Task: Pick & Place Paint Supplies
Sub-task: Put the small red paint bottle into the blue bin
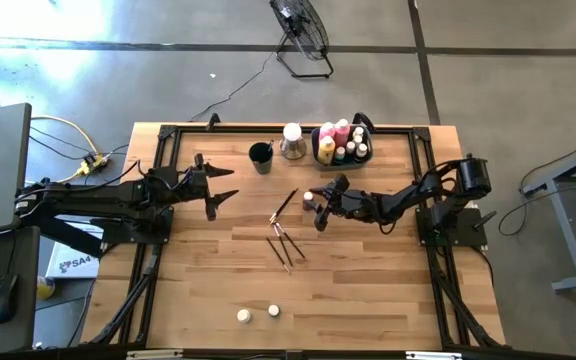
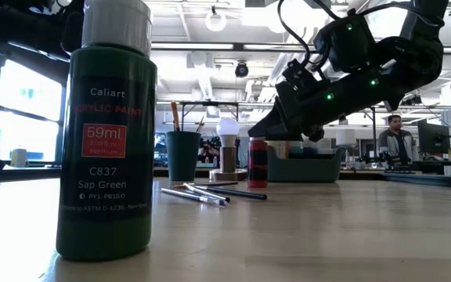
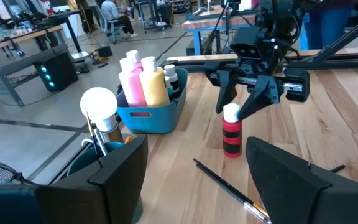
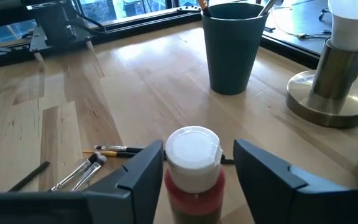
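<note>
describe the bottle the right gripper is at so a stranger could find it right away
Start at the blue bin of paint bottles at the table's far edge, then come toward the table's middle. The red bottle stands upright between the right gripper fingers. It has black bands and a white cap.

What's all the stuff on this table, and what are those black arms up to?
Red paint bottle with white cap: one, mid-table, upright.
Thin dark-handled brushes: several, scattered mid-table.
Small white-capped pots: two, near front edge.
Green Sap Green paint bottle: one, close to the low camera.
Blue bin: one, back of table, holding pink and yellow bottles.
Dark cup: one, back.
White-bulbed lamp: one, beside cup.
Right gripper: jaws straddling red bottle's cap.
Left gripper: open, waiting left.
</note>
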`<state>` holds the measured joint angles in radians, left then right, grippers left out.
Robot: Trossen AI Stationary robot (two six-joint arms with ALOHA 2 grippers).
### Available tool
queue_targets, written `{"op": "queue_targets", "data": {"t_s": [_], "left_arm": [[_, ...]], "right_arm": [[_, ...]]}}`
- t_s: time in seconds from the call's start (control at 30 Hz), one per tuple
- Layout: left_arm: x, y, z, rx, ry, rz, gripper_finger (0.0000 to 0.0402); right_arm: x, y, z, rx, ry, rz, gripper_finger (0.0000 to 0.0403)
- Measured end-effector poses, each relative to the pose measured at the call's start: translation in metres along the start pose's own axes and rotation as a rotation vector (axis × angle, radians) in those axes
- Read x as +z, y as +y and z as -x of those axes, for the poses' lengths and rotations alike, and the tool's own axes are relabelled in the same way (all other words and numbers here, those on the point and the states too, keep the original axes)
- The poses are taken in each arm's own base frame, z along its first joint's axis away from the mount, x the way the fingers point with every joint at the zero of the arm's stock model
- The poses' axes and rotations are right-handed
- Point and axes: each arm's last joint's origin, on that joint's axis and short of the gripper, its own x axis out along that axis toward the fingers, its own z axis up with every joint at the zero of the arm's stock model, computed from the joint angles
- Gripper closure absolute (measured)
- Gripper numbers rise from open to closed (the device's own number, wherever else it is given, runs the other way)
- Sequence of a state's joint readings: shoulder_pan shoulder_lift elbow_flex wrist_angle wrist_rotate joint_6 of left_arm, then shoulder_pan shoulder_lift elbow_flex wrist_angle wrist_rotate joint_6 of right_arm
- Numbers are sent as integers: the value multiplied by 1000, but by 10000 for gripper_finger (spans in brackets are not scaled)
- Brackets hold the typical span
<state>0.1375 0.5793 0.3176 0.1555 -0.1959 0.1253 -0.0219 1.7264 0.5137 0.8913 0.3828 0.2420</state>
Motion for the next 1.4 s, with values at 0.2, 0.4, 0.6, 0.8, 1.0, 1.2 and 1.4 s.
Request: {"op": "queue_targets", "data": {"t_s": [0.2,0.4,0.6,0.8,1.0,1.2,1.4], "left_arm": [[0,0,0,0,1,0,135],[-1,0,0,-2,12,-2,135],[-2,0,0,-3,24,-4,135],[-2,0,0,-3,24,-4,135],[-3,0,0,-5,34,-6,135],[-4,-1,0,-6,44,-6,135],[-5,-1,0,-7,52,-7,135]], "right_arm": [[0,0,0,0,0,0,255],[0,0,0,0,2,1,284],[0,0,0,0,3,1,272],[0,0,0,-5,1,0,281],[10,-3,5,-22,-4,-12,280],[30,-10,21,-99,-2,-14,283],[57,-20,47,-192,-28,-17,281]]}}
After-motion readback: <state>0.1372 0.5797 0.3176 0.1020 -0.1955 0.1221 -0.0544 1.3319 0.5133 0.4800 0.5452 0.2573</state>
